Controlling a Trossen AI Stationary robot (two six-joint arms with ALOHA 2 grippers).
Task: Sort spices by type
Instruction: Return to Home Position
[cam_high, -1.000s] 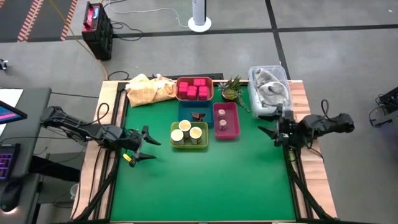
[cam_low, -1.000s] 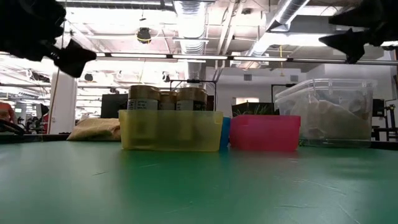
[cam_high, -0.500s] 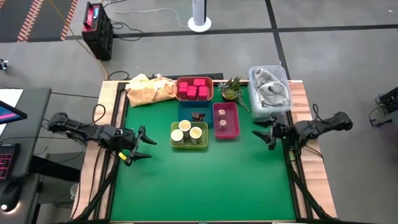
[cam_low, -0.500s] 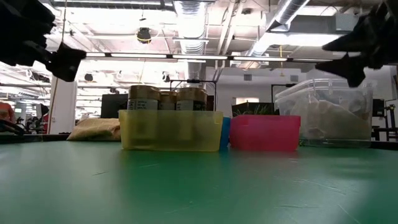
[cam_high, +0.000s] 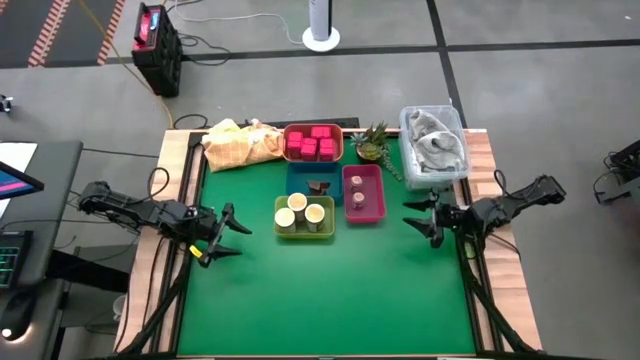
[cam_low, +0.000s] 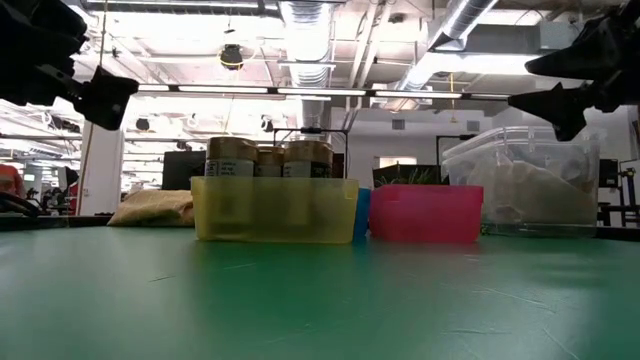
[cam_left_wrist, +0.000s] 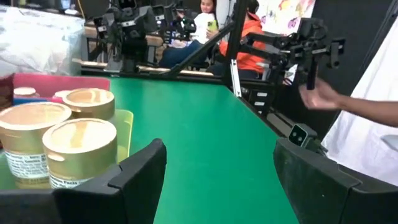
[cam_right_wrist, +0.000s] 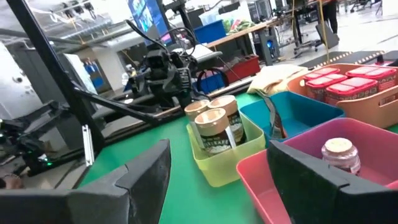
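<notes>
The spices sit in coloured trays at the table's far middle. Bright pink packets fill a red tray. A dark brown piece lies in a blue tray, and tiny brownish jars stand in a magenta tray. Cream-topped jars stand in a yellow-green tray, also seen as jars and jars. My left gripper hovers open, left of the yellow-green tray. My right gripper hovers open, right of the magenta tray. Both are above the mat and hold nothing.
A yellow cloth lies at the far left. A small green plant and a clear plastic bin stand at the far right. The near half of the green mat is bare. A person's hand shows beyond the table's edge.
My right gripper has moved from near the table's right edge toward the magenta tray and has dropped a little. My left gripper has drawn back slightly toward the table's left edge. The trays and spices have stayed in place.
</notes>
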